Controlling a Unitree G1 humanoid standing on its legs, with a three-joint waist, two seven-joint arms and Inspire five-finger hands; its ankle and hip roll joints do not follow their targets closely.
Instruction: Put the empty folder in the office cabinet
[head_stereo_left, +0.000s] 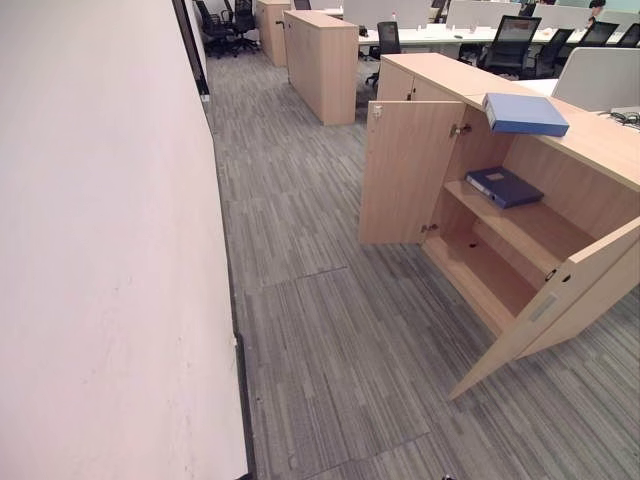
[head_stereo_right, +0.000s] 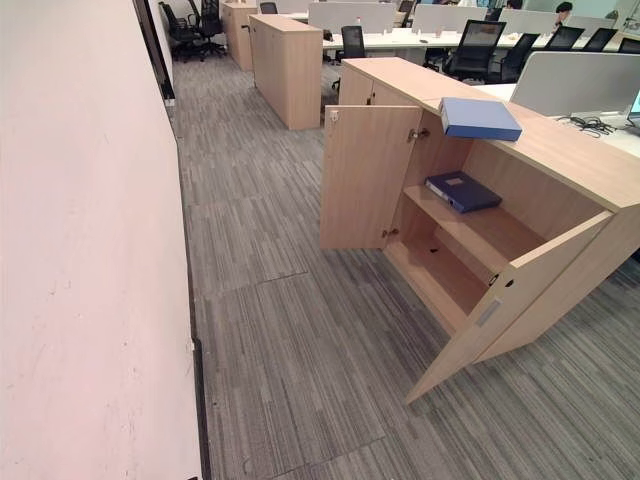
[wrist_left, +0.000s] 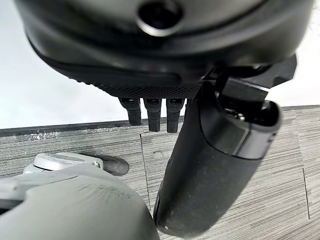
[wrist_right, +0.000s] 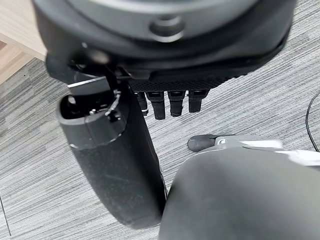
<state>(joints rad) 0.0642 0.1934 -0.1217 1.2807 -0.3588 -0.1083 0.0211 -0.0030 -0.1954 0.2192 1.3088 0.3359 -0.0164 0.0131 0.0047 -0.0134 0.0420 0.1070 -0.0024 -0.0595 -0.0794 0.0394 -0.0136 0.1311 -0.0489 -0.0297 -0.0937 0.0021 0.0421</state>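
My left hand (wrist_left: 210, 165) hangs over grey striped carpet (wrist_left: 280, 165), fingers (wrist_left: 152, 114) straight and relaxed, thumb extended, nothing in its grasp. My right hand (wrist_right: 120, 165) hangs likewise over the carpet, fingers (wrist_right: 172, 102) straight, thumb out, holding nothing.

Ahead and to my right stands the office cabinet (head_stereo_left: 600, 140), light wood, both doors swung open: the left door (head_stereo_left: 405, 170) stands upright, the right door (head_stereo_left: 560, 300) angles toward me. A light blue folder (head_stereo_left: 525, 113) lies flat on the cabinet top, near its front edge, above the open compartment. A dark blue folder (head_stereo_left: 504, 186) lies flat on the upper shelf (head_stereo_left: 530, 225) inside. The lower shelf (head_stereo_left: 485, 275) shows bare wood. A white wall (head_stereo_left: 100, 250) runs along my left. Further cabinets (head_stereo_left: 322, 62), desks and black office chairs (head_stereo_left: 512, 42) stand in the background.
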